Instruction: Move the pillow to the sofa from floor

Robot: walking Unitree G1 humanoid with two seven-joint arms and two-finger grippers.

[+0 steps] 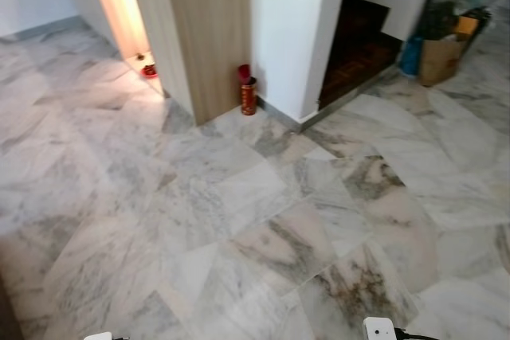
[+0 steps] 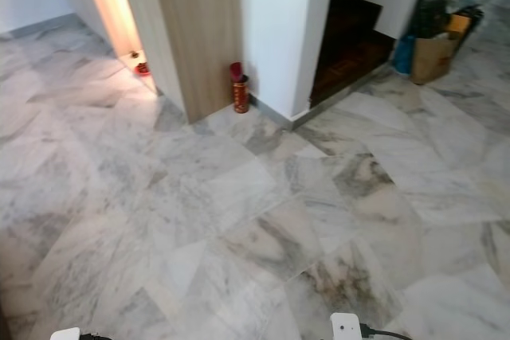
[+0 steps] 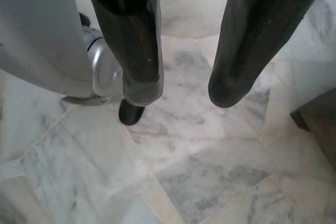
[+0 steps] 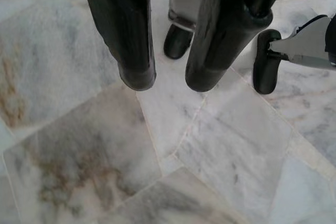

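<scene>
Ahead of me through the head camera stretches a grey-veined marble floor [image 1: 239, 220], running up to a wooden cabinet panel [image 1: 209, 29] and a white wall column [image 1: 291, 29]. At the foot of that panel stands a small red canister [image 1: 249, 95], and a little red dish [image 1: 149, 71] sits in the lit opening to the left of it. Off to the right I see dark wooden stairs [image 1: 358, 45], with a brown paper bag [image 1: 440, 60] on the floor near them.

I can find no pillow from any camera, only an edge of the sofa, so I cannot place the pillow against either set of jaws.

Both my arms hang down, moving. My left gripper [image 3: 184, 90] points at bare marble, its two black fingers held moderately apart with nothing between them. My right gripper [image 4: 170, 80] hangs the same way, fingers set a narrow gap apart and empty, with one of the robot's dark feet [image 4: 177, 41] on the tiles beyond them.
</scene>
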